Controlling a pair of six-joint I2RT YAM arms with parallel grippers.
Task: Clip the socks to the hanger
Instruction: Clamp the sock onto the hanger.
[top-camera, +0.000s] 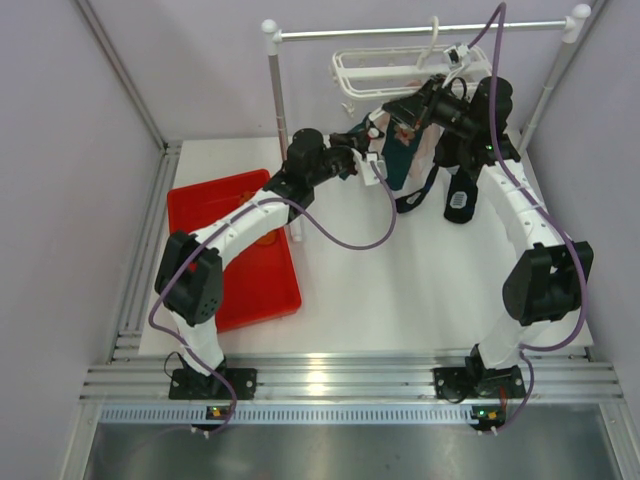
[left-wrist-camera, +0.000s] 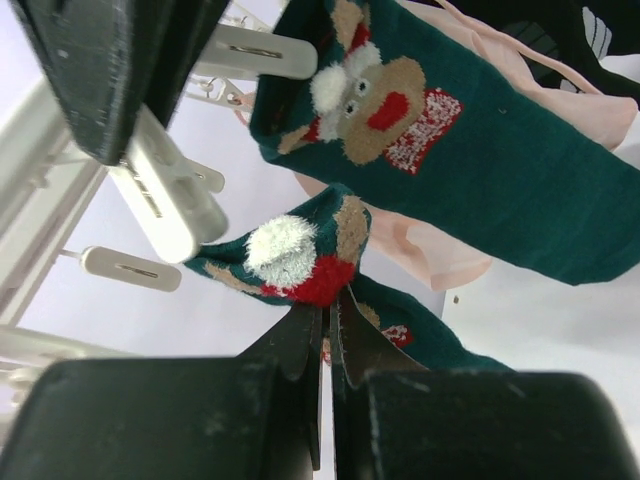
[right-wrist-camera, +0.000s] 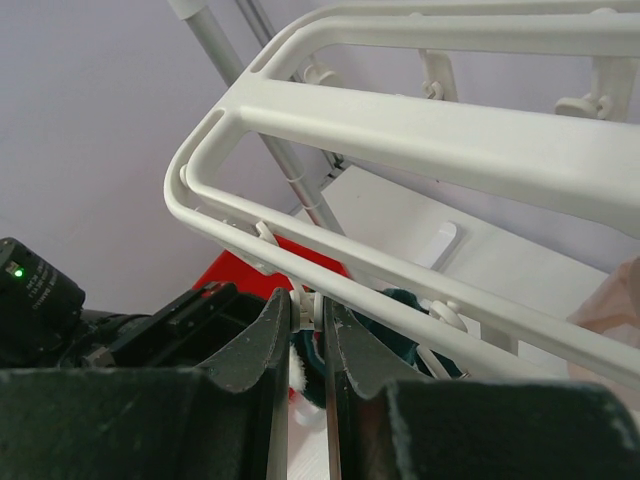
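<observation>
The white hanger (top-camera: 392, 68) hangs by its hook from the rail, with small clips (left-wrist-camera: 165, 205) dangling under its frame (right-wrist-camera: 450, 140). My left gripper (left-wrist-camera: 330, 300) is shut on a dark teal sock (left-wrist-camera: 300, 255) with a red and white tuft, held up just below the clips. A second teal sock (left-wrist-camera: 490, 160) hangs beside it. In the top view the left gripper (top-camera: 372, 162) and the teal fabric (top-camera: 402, 150) sit under the hanger's near left corner. My right gripper (right-wrist-camera: 310, 300) is shut on a white clip (right-wrist-camera: 313, 306) under the frame, above the teal sock (right-wrist-camera: 400, 312).
A red tray (top-camera: 225, 205) lies at the left with something orange (top-camera: 266, 238) in it. Black socks (top-camera: 461, 195) and a pale pink sock (left-wrist-camera: 440, 250) hang from the hanger. The metal rail stand (top-camera: 275, 110) rises behind the arms.
</observation>
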